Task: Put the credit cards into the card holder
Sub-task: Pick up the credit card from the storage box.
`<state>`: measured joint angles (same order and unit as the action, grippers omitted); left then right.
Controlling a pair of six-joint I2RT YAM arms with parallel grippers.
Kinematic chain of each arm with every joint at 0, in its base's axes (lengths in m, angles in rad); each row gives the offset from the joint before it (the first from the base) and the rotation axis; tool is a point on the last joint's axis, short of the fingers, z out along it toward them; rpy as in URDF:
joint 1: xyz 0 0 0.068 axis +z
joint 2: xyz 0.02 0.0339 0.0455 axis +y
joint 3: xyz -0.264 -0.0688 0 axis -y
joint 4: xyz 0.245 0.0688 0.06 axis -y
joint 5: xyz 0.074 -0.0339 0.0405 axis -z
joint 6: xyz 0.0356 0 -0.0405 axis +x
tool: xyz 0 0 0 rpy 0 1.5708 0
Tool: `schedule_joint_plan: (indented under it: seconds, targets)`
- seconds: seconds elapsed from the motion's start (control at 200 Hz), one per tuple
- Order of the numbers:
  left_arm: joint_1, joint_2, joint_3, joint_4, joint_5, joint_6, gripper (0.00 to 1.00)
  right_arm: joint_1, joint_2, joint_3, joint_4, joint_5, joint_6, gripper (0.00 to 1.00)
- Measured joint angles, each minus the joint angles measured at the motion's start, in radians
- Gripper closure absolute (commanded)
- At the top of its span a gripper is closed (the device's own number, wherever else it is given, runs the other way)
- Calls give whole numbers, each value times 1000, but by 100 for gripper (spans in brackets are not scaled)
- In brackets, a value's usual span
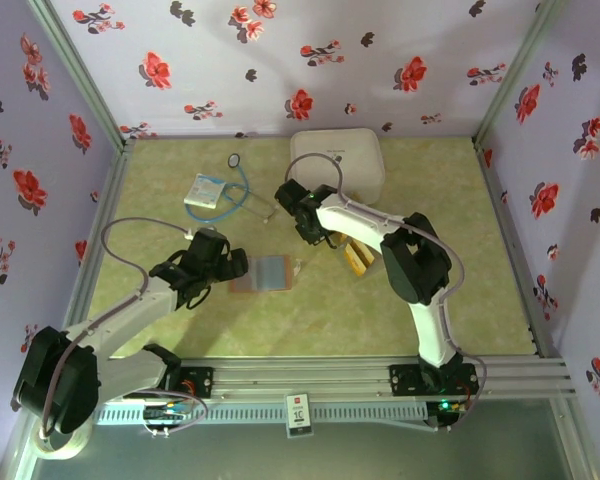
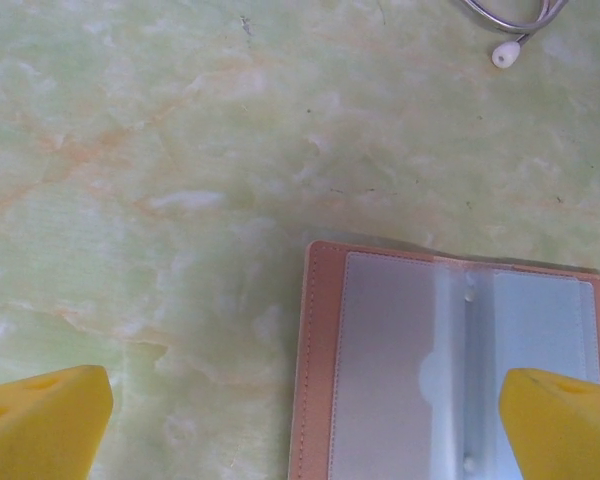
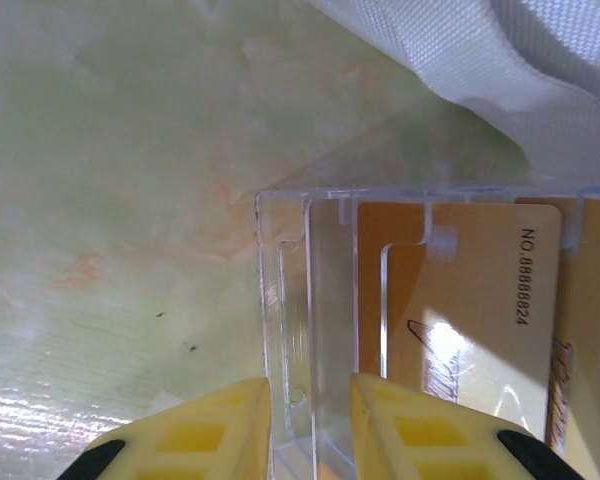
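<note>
The card holder (image 1: 263,272) lies open and flat on the table, reddish-brown rim (image 2: 318,370) up, with greyish clear pockets. My left gripper (image 2: 305,430) is open wide over its left edge, touching nothing; from above it (image 1: 228,266) sits at the holder's left side. Golden credit cards (image 3: 470,300) lie in a clear plastic box (image 3: 290,300), and they show as gold strips (image 1: 358,258) from above. My right gripper (image 3: 310,430) is closing on the box's left end wall, one yellow finger (image 3: 195,435) outside it and one inside beside the cards.
A large white rounded case (image 1: 337,160) stands just behind the clear box, its fabric (image 3: 540,70) close above the cards. A white-blue packet (image 1: 206,190) and a stethoscope with blue tubing (image 2: 504,54) lie at the back left. Flowered walls enclose the table.
</note>
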<state>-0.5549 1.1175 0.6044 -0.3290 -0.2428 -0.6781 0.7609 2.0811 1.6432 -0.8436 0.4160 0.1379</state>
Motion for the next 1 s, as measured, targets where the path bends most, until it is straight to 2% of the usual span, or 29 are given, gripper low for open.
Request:
schedule_joint_plan:
  seconds: [0.52,1.0]
  targets:
    - [9,0,-5,0,0,0,0,-23,32,12,-8,-5,-8,83]
    - [11,0,-5,0,0,0,0,-30,35,12,-7,-39,-8,100]
